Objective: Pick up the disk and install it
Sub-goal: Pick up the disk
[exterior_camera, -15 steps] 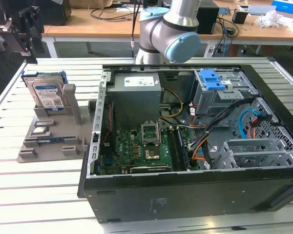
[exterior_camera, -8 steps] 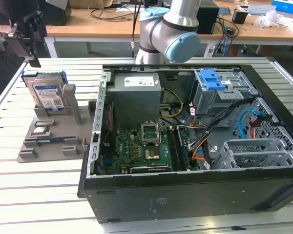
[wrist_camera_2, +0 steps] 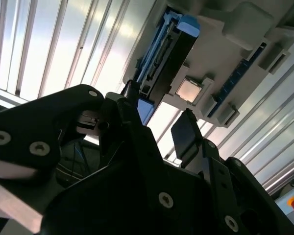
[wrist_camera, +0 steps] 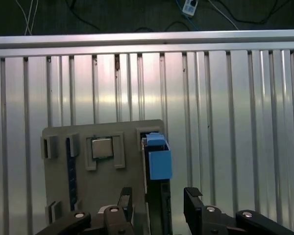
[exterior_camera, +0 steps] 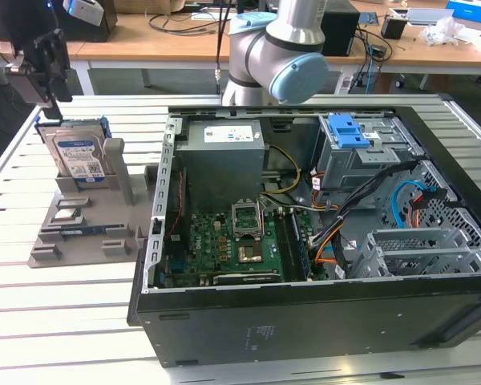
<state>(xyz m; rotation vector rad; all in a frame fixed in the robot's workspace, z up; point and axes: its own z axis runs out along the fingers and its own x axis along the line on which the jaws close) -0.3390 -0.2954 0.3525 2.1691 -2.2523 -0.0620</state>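
The disk, a silver hard drive with a white-and-blue label and blue rails, stands on edge in a grey holder at the exterior view's left. My gripper hangs just above its top edge. In the first wrist view the disk runs edge-on between the two black fingers, and the gripper is open astride it without touching. In the second wrist view the disk lies beyond the open gripper.
An open computer case fills the middle and the exterior view's right. Inside it are a grey metal cage with a blue latch, a grey power supply box and the motherboard. The holder also carries a chip.
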